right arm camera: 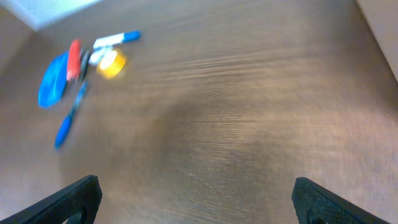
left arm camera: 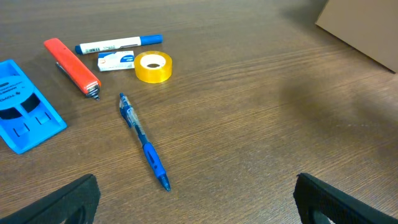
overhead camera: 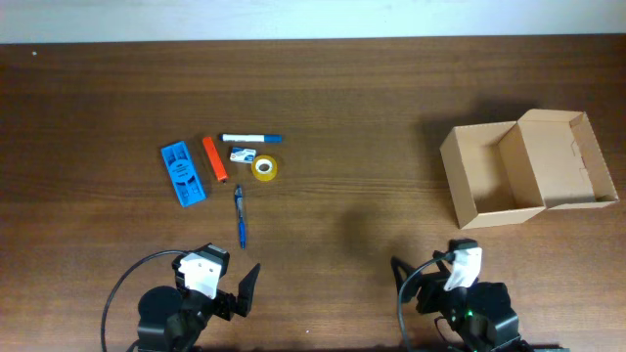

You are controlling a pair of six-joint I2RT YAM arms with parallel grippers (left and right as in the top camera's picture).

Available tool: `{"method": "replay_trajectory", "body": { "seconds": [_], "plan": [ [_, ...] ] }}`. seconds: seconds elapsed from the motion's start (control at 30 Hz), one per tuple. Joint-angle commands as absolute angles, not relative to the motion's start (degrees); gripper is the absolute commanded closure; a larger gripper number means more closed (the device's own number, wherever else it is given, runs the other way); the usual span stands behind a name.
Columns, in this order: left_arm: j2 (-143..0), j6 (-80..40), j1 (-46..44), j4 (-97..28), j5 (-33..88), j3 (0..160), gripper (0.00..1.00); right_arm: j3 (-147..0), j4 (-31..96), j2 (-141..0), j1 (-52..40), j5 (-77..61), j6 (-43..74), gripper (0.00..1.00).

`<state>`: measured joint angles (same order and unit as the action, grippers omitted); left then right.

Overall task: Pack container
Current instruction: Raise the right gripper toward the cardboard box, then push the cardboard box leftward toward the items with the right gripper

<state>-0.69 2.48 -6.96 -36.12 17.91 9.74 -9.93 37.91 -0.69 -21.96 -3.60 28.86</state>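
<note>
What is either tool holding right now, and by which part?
Nothing is held. The left tool and the right tool are both open and empty, with the blue pen lying free.

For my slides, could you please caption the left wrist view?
Open left gripper facing a blue pen, yellow tape roll and blue-capped marker.

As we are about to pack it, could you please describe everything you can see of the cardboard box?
The container is a small, plain tan cardboard box, rectangular and open. Its hinged lid is folded back to the right, with tuck flaps at its edges. The inside looks empty. It sits flat on the right side of the wooden table, and nothing else touches it.
</note>
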Motion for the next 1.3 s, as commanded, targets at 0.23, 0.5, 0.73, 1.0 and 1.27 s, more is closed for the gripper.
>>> {"method": "replay_trajectory", "body": {
  "seconds": [0.23,0.5,0.73,1.0,1.27],
  "plan": [
    [-0.36,1.93,-6.98,-35.97,17.54,9.69,0.01,-10.11,27.05,-0.84,-22.44,-5.72,42.72,0.01],
    [-0.36,1.93,-6.98,-35.97,17.54,9.69,0.01,-30.55,27.49,-32.47,-22.31,7.14,34.89,0.01],
    [-0.36,1.93,-6.98,-35.97,17.54,9.67,0.01,-59.57,35.99,-66.13,-6.72,1.69,20.12,0.01],
    [-0.36,1.93,-6.98,-35.97,17.54,9.69,0.01,-65.58,38.11,-86.65,1.98,-1.58,8.75,0.01],
    [-0.36,1.93,-6.98,-35.97,17.56,9.69,0.01,-65.60,37.95,-98.72,1.96,-0.84,7.73,0.96]
  ]
}}
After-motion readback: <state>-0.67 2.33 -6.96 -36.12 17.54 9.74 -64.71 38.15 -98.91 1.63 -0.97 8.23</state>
